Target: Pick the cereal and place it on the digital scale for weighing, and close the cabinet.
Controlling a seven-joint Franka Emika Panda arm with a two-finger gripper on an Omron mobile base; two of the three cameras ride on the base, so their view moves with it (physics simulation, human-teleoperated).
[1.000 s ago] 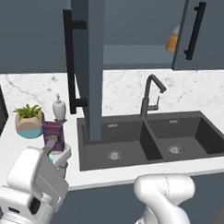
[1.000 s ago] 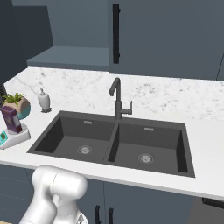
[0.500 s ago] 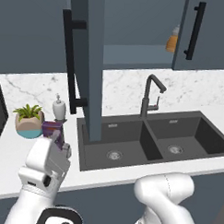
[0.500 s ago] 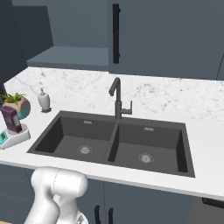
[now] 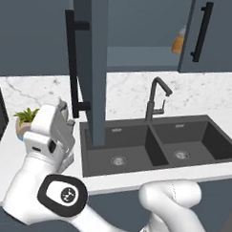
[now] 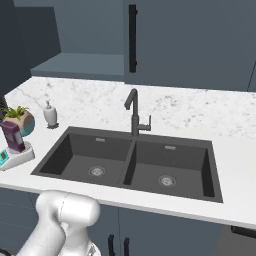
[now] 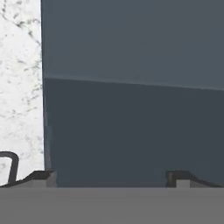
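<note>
The purple cereal box (image 6: 12, 135) stands upright on the white digital scale (image 6: 19, 155) at the counter's left end. In the left base view my raised hand covers both of them. My gripper (image 5: 65, 114) is lifted above the counter, just left of the cabinet's open door (image 5: 94, 64) and near its black bar handle (image 5: 72, 63). In the hand view the gripper (image 7: 110, 177) faces the flat blue-grey door (image 7: 131, 87) at close range. Its fingertips (image 7: 43, 177) stand wide apart, open, with nothing between them. The cabinet's right door (image 5: 212, 31) is shut.
An orange bottle (image 5: 178, 42) stands on the cabinet's inner shelf. A plant pot (image 6: 23, 120) and a soap dispenser (image 6: 49, 114) stand behind the scale. The black double sink (image 6: 130, 162) with its faucet (image 6: 133, 112) takes the middle of the marble counter.
My hand has risen from beside the cereal on the scale and swung up toward the open cabinet door. The cereal has stayed on the scale.
</note>
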